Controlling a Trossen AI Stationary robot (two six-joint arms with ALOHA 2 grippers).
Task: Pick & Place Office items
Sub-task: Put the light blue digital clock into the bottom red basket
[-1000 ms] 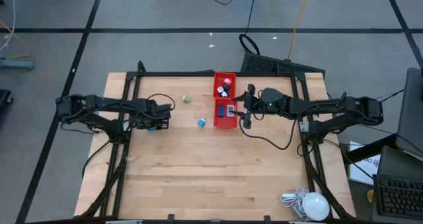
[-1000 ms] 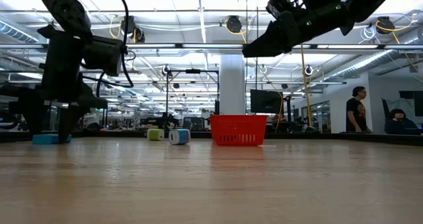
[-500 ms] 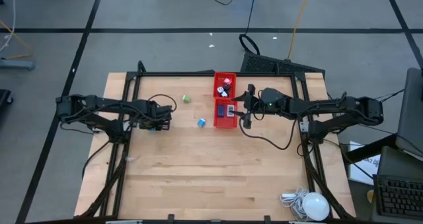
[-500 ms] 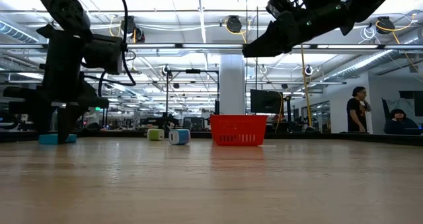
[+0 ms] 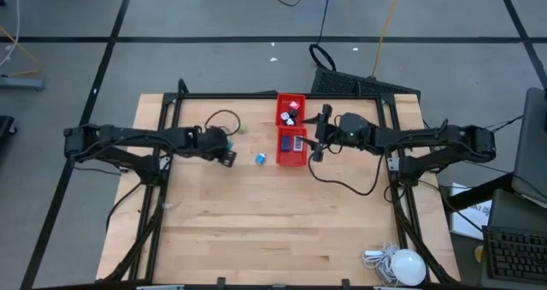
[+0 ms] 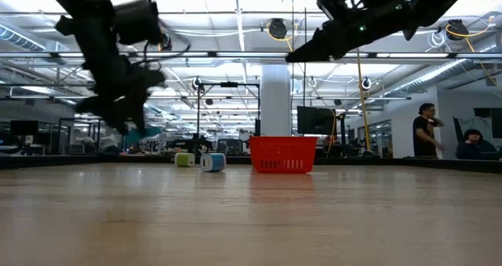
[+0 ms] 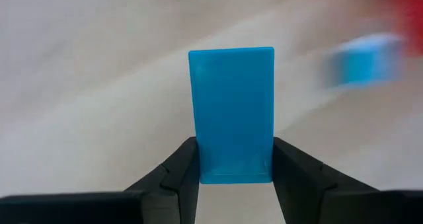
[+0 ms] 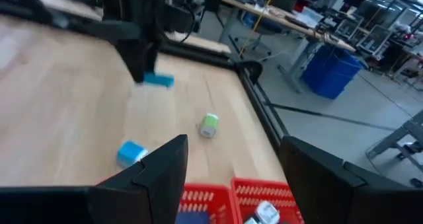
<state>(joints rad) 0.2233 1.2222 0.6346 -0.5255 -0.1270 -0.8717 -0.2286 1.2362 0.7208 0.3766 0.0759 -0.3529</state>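
Observation:
My left gripper [image 5: 228,156] hangs above the table left of centre, shut on a blue rectangular office item [image 7: 231,105], which also shows in the low view [image 6: 146,130]. A light blue item [image 5: 261,158] and a green item [image 5: 242,128] lie on the wood between it and the red tray [image 5: 301,161]. The tray holds several small items. My right gripper [image 5: 318,136] is held high beside the tray's right side, open, with nothing between its fingers [image 8: 165,178]. My left gripper pinches the blue item's two long edges [image 7: 205,166] between its two fingers, at one end of the piece. The fingers slant steeply down from the table's left. The piece sticks out past the fingertips, lifted clear of the table [image 6: 146,130].
A white round lamp-like thing with a cord [image 5: 402,264] sits at the table's near right corner. A black frame [image 5: 231,96] runs along the far edge and down both sides. The near half of the wooden top [image 5: 273,230] is bare.
My left gripper has taken hold of the blue item, risen, and gone toward the table's right, toward the tray, tipping and rolling as it went. The blue item lay on the table and now hangs clear of it.

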